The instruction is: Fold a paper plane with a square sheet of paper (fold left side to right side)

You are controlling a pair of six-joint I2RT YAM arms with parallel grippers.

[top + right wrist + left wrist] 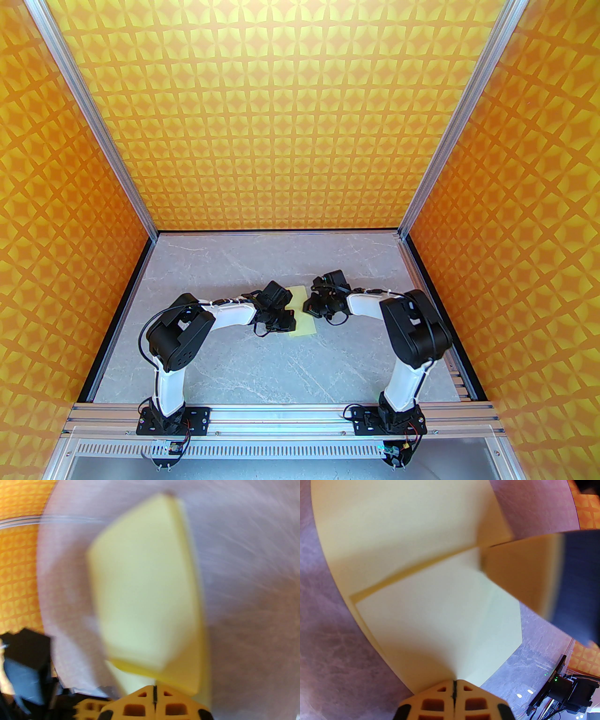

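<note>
Left wrist: matte pale-yellow paper sheet (431,611), folded flap.

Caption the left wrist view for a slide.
Left gripper, shut, presses on the folded yellow sheet on the table.

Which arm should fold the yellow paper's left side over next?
Probably neither: it is already folded over. The left gripper is shut and presses on the folded flap of the square sheet of paper. The right gripper, shut, sits at the sheet's opposite edge.
</note>
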